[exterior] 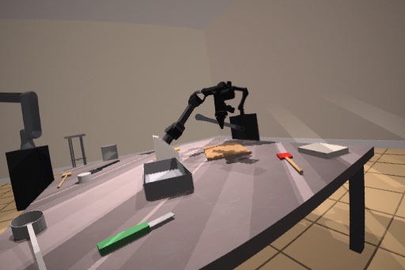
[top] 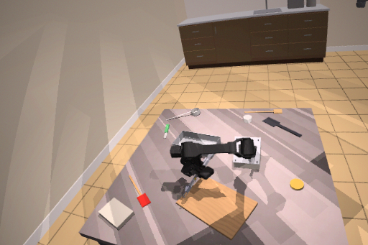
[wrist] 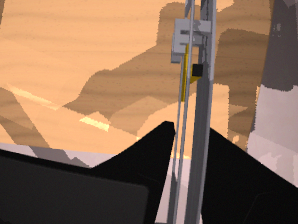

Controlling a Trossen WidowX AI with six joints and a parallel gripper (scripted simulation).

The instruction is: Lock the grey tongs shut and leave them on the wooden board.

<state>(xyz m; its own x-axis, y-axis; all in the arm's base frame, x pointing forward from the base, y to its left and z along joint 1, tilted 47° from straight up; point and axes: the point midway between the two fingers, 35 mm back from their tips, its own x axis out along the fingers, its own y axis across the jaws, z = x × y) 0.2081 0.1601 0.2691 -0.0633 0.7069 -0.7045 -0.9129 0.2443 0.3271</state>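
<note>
The grey tongs (top: 190,185) (exterior: 203,118) (wrist: 205,100) are in my gripper (top: 197,174) (exterior: 221,126) (wrist: 185,133), which is shut on them. Their two arms lie close together in the wrist view, with a grey block and a yellow strip between or beside them. In the exterior view they hang in the air, tilted, the left end higher than the right. The wooden board (top: 233,213) (exterior: 227,153) (wrist: 45,55) lies below them. Whether the lock is engaged cannot be seen. The roasting tin (top: 201,135) (exterior: 170,191) stands away from the board, without the tongs.
A red-headed hammer (top: 144,200) (exterior: 294,165) and a pale block (top: 116,213) (exterior: 323,150) lie to one side of the board. A yellow disc (top: 297,184) lies on the other side. A green-handled tool (top: 167,129) (exterior: 124,237) lies near the tin.
</note>
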